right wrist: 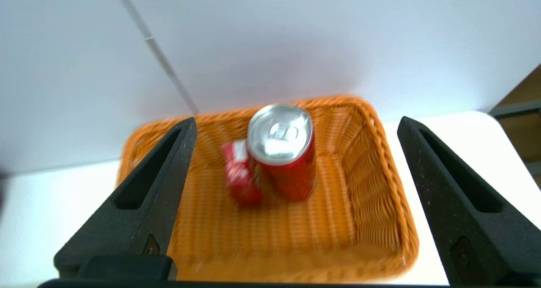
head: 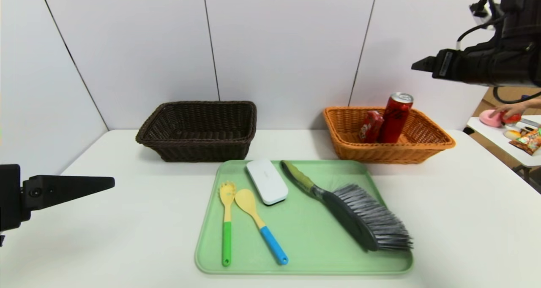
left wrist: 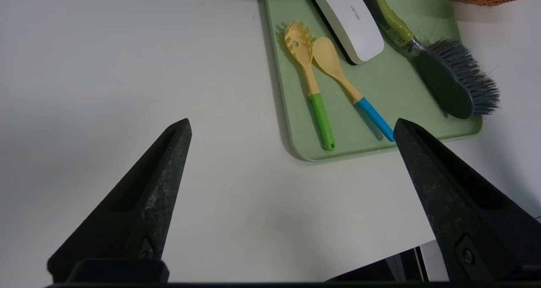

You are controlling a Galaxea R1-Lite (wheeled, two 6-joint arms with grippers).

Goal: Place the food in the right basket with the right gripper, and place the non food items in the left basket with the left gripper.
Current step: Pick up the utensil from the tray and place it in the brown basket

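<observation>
Two pairs of jaws stand spread wide, and neither holds anything; the right gripper [right wrist: 296,127] hangs high above the right basket [right wrist: 380,161], its pointed fingers [right wrist: 143,191] well apart, and between them, far below, the soda can [right wrist: 283,153] stands upright in that basket with the red snack packet [right wrist: 239,174] touching its side; in the head view the same orange basket [head: 427,146] sits on the white table [head: 465,220] with the can [head: 395,117] and the packet [head: 371,126] inside it; the left gripper [left wrist: 291,125] hovers high over bare table, its fingers [left wrist: 139,203] equally far apart; ahead of its tips lies the green tray [left wrist: 380,89]; on the tray, nearest the jaws, the fork-spoon [left wrist: 310,85] with the green handle and the spoon [left wrist: 346,87] with the blue handle lie side by side, heads almost touching; beyond them lies the white case [left wrist: 348,22], and beside that the brush [left wrist: 439,74], its green handle alongside the case; farthest from the left jaws, the dark brown left basket [head: 198,129] stands behind the tray with nothing visible in it.
</observation>
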